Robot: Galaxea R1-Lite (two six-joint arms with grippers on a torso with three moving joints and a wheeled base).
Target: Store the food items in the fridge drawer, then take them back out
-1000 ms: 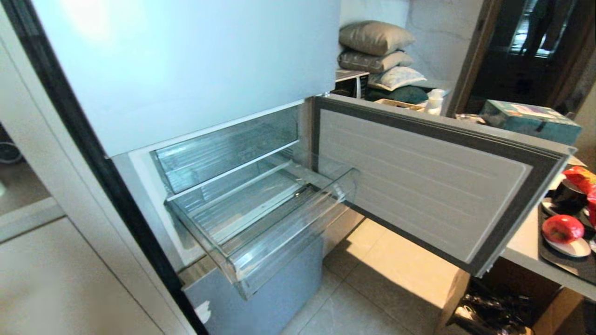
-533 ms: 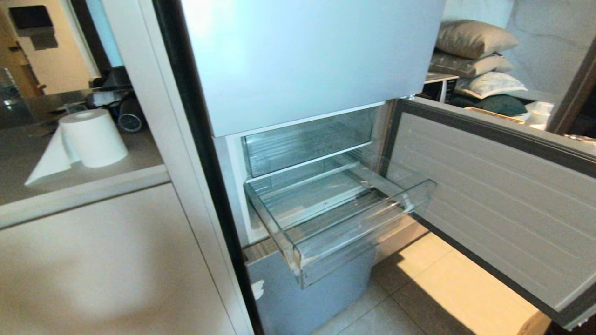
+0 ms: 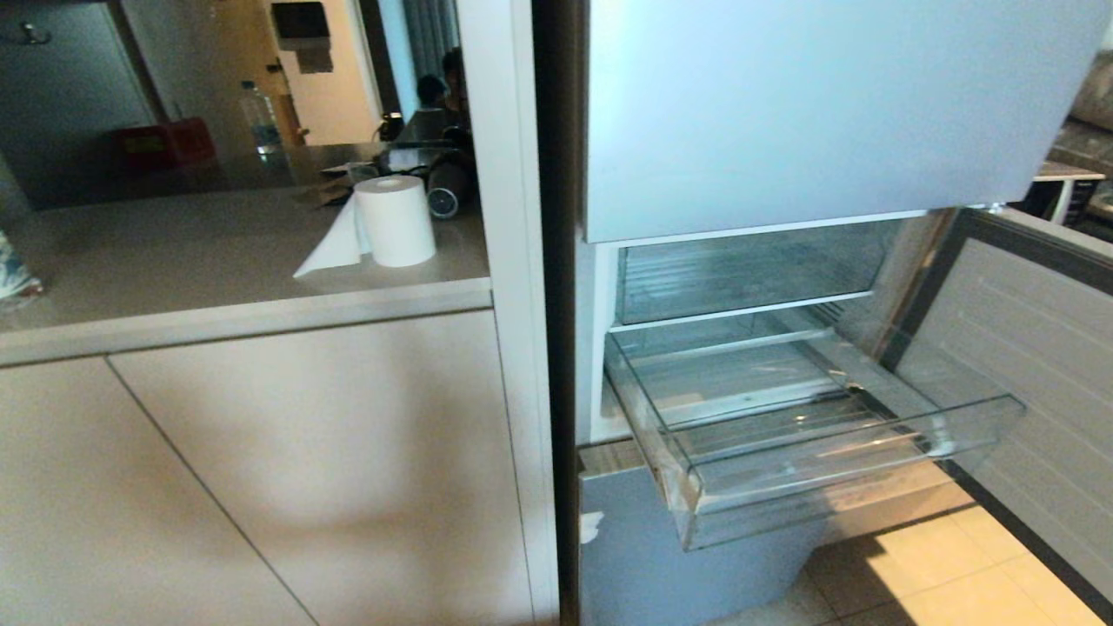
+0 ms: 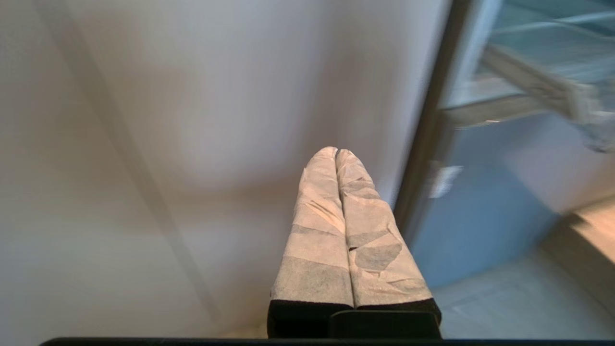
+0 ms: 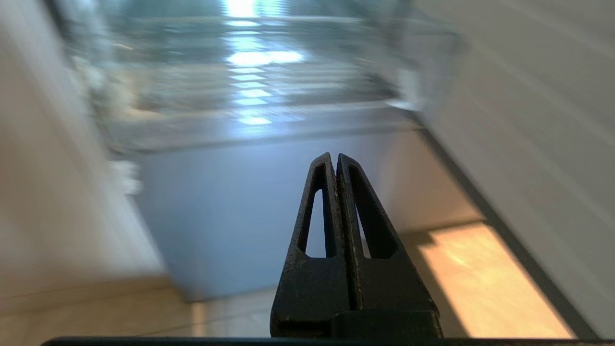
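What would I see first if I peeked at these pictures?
First you would spot the clear fridge drawer, pulled out of the pale-blue fridge on the right, with nothing in it. Next comes the white paper roll, standing on the beige counter to the left. Both grippers are shut and hold nothing: the left gripper by the cabinet, the right gripper before the fridge.

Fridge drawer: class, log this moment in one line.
drawer: pulled out, empty | left gripper: shut, holds nothing | right gripper: shut, holds nothing | food: not in view

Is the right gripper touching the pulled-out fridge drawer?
Apart. The right wrist view shows the right gripper shut, with the fridge drawer well beyond its tips.
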